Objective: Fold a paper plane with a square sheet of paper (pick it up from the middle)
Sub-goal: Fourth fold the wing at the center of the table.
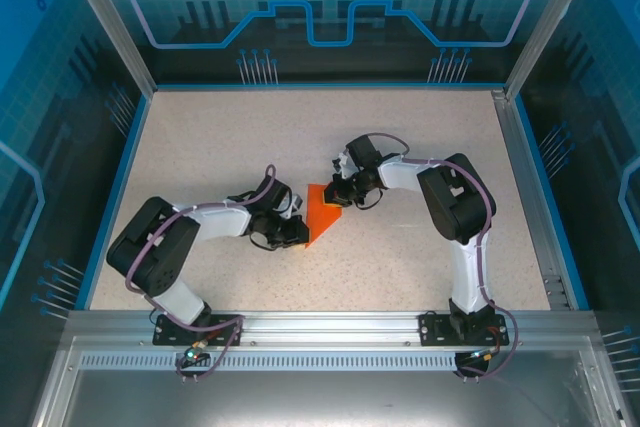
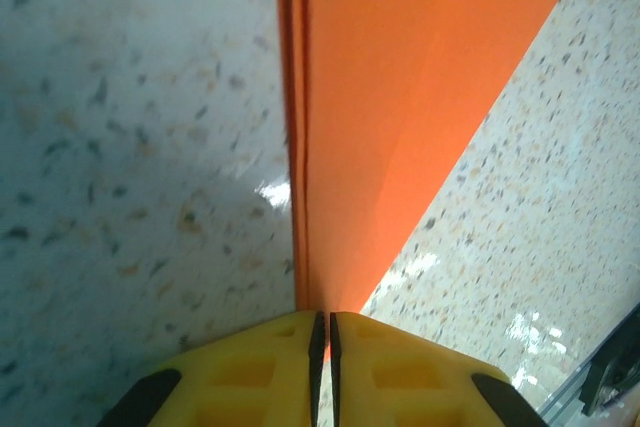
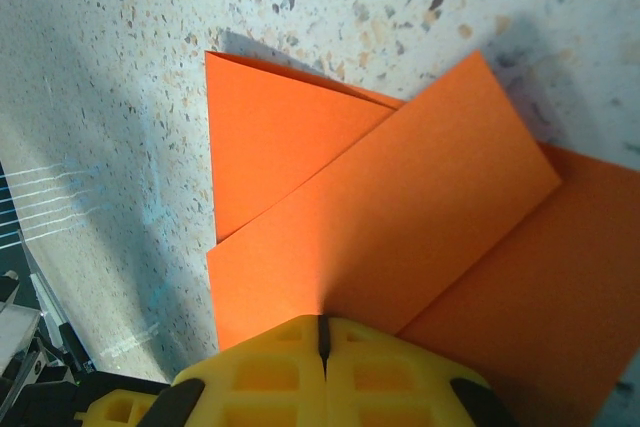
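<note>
At the near edge a metal rail is seen, and the left arm and the right arm, both black and white, are bolted to it. Further in, about the middle of the bench, the orange sheet of paper is found. It is creased into a flat wedge, with its narrow tip turned toward 7 o'clock.

The left hand is placed at 8 o'clock of the sheet. In the left wrist view its yellow fingers are almost closed, and the narrow tip of the paper lies beneath them. The right hand is placed at 1 o'clock of the sheet. In the right wrist view its fingers are pressed fully together on the edge of a long folded flap, under which a triangular layer is seen.

The paper is thin, matt and sharp at the folds. The bench surface is pale and speckled, with a slight shine. At the far side a blue printed wall is seen.
</note>
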